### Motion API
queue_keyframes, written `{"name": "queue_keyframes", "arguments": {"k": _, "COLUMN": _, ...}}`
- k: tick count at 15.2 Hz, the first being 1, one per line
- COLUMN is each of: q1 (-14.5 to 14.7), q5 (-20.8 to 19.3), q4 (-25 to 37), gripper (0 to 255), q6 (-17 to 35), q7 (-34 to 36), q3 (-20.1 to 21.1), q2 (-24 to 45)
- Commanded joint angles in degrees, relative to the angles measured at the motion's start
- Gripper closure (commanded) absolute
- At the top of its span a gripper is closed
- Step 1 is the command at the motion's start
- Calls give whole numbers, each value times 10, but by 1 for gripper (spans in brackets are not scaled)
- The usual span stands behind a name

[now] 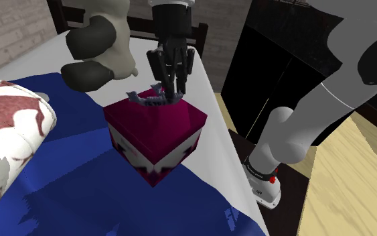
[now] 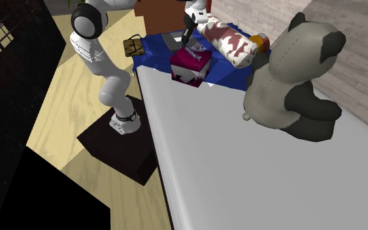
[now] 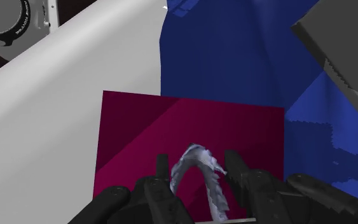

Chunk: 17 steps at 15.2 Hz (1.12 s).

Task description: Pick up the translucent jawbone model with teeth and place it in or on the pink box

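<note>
Jawbone (image 3: 190,154), bluish-grey toothed arch on magenta box (image 3: 145,133), in the pinch of the gripper (image 3: 198,159).

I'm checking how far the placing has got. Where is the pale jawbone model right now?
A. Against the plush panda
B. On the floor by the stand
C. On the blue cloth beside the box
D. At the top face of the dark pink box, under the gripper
D: in the wrist view the jawbone model arches over the top face of the dark pink box, right at the gripper. The shoulder view agrees.
</note>
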Motion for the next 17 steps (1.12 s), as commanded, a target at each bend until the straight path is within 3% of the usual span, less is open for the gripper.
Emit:
{"name": "queue_keyframes", "arguments": {"k": 1, "q1": 0, "q5": 0, "q4": -20, "gripper": 255, "q6": 14, "q7": -5, "q3": 1, "q2": -5}}
{"name": "queue_keyframes", "arguments": {"k": 6, "q1": 1, "q5": 2, "q4": -68, "gripper": 255, "q6": 50, "q7": -17, "q3": 3, "q2": -16}}
{"name": "queue_keyframes", "arguments": {"k": 14, "q1": 1, "q5": 2, "q4": -71, "gripper": 255, "q6": 53, "q7": -18, "q3": 3, "q2": -16}}
{"name": "queue_keyframes", "arguments": {"k": 15, "q1": 1, "q5": 2, "q4": -71, "gripper": 0, "q6": 53, "q7": -18, "q3": 3, "q2": -16}}
{"name": "queue_keyframes", "arguments": {"k": 17, "q1": 1, "q5": 2, "q4": -71, "gripper": 0, "q6": 53, "q7": -18, "q3": 3, "q2": -16}}
